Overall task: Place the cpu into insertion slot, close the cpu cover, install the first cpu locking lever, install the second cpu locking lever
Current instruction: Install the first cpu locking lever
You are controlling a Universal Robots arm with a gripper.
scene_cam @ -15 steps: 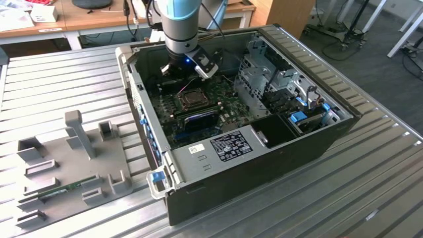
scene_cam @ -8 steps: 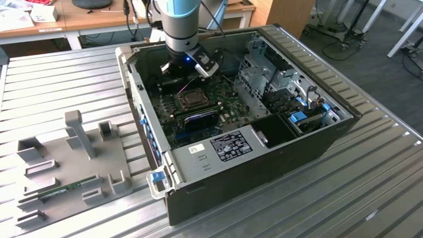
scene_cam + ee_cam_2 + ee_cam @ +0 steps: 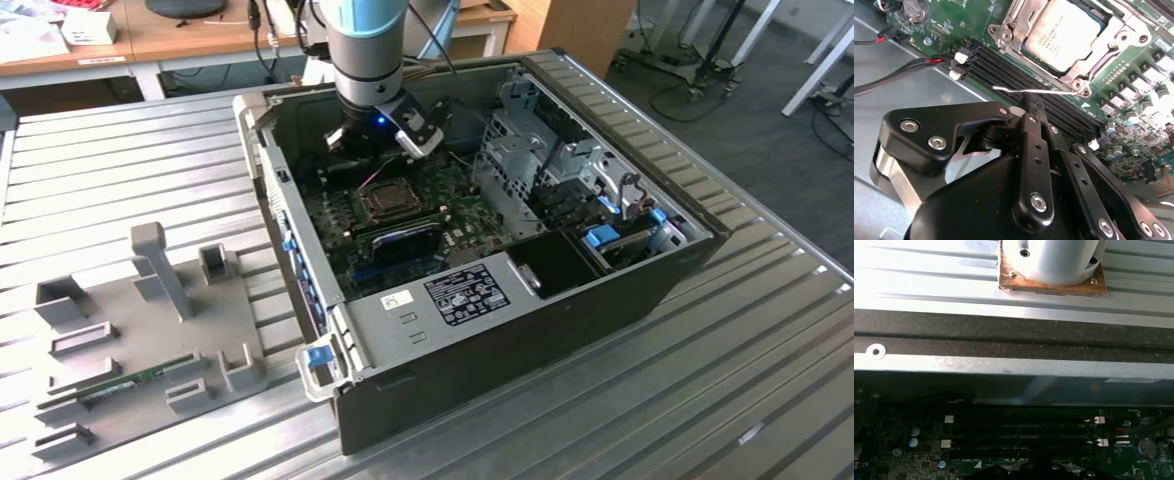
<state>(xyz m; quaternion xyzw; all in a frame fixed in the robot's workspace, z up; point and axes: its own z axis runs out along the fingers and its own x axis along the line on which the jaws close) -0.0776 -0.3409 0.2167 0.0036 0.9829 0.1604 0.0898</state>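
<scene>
cpu (image 3: 1064,35) is seated under closed cpu cover (image 3: 1004,31) | fingers (image 3: 1030,107) are pressed together at wire lever (image 3: 1054,91) | exterior view: fingers are seen at 12 o'clock of cpu

Dull grey metal cpu (image 3: 1066,37), shiny silvery metal cpu cover (image 3: 1003,34), matt black gripper (image 3: 1031,106)
</scene>
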